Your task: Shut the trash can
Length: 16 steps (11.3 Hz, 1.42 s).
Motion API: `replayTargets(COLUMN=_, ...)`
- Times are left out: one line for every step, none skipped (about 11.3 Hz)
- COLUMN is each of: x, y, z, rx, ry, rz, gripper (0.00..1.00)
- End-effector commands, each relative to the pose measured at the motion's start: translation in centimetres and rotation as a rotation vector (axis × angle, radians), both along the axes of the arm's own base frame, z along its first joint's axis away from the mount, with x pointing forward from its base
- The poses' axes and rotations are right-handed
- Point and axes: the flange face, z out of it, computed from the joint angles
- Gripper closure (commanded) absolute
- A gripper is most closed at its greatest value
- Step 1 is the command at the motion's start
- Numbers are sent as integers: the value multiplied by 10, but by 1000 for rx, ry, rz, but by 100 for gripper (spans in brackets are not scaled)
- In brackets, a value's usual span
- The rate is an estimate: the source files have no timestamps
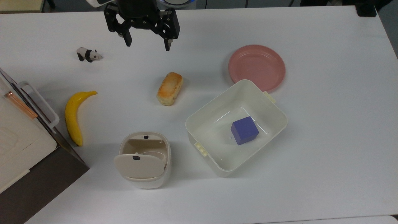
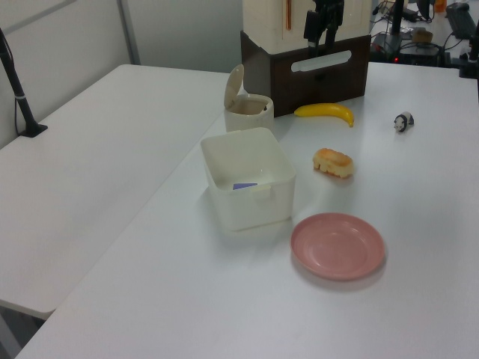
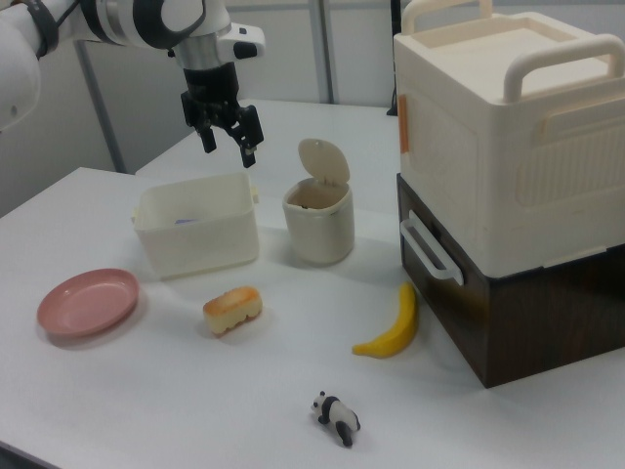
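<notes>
The trash can [image 1: 149,182] is a small cream-white bin near the front of the table in the top view, left of the big tub. Its beige lid [image 1: 139,166] stands raised on its hinge, so the bin's mouth is open; a small black button shows on the lid and another on the rim. In the right view the trash can [image 3: 317,230] has its lid [image 3: 323,161] tilted up and back. My gripper [image 1: 148,46] hangs open and empty at the table's far side, well away from the bin. In the right view the gripper [image 3: 229,151] hovers above the tub.
A white tub [image 1: 217,161] holding a blue cube [image 1: 244,130] sits right of the bin. A pink plate [image 1: 256,67], a bread roll [image 1: 169,88], a banana [image 1: 73,119] and a toy panda [image 1: 88,55] lie around. A cream box on a brown base [image 1: 18,149] stands at the top view's left.
</notes>
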Motion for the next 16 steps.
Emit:
replayTargets(x=-6, y=-2, z=5, rx=-18, ry=5, rz=-8, gripper=0)
replayTargets(x=-5, y=-1, z=5, rx=-17, ry=7, rz=-9, gripper=0)
replayTargets(x=-5, y=-1, z=5, rx=-16, ry=7, rz=-6, gripper=0)
replayTargets(x=-5, y=-1, z=5, rx=-16, ry=4, rz=-6, gripper=0)
replayTargets(x=-5, y=-1, z=5, rx=-17, ry=4, rz=-6, gripper=0)
replayTargets(x=-5, y=-1, z=5, rx=-16, ry=4, rz=-8, gripper=0)
replayTargets(x=-5, y=-1, z=5, rx=-16, ry=1, rz=-8, gripper=0)
replayTargets(x=-4, y=-1, z=4, rx=-17, ry=-1, rz=-6, gripper=0)
replayTargets(x=-3, y=-2, z=4, rx=-18, ry=-2, rz=-10, gripper=0)
replayTargets(x=-2, y=-2, z=4, rx=-14, ry=-16, rz=-18, gripper=0)
replayTargets(x=-1, y=-2, z=5, rx=-16, ry=-19, rz=-18, gripper=0)
replayTargets(x=-1, y=-1, z=4, rx=-15, ry=-18, rz=-16, gripper=0)
replayTargets(x=-1, y=-2, z=4, rx=-16, ry=-21, rz=-9, gripper=0)
replayTargets(x=-1, y=-4, z=5, rx=-16, ry=-23, rz=-1, gripper=0)
replayTargets(x=-1, y=-4, z=5, rx=-18, ry=-23, rz=11, gripper=0)
replayTargets(x=-1, y=-4, z=5, rx=-18, ry=-22, rz=11, gripper=0)
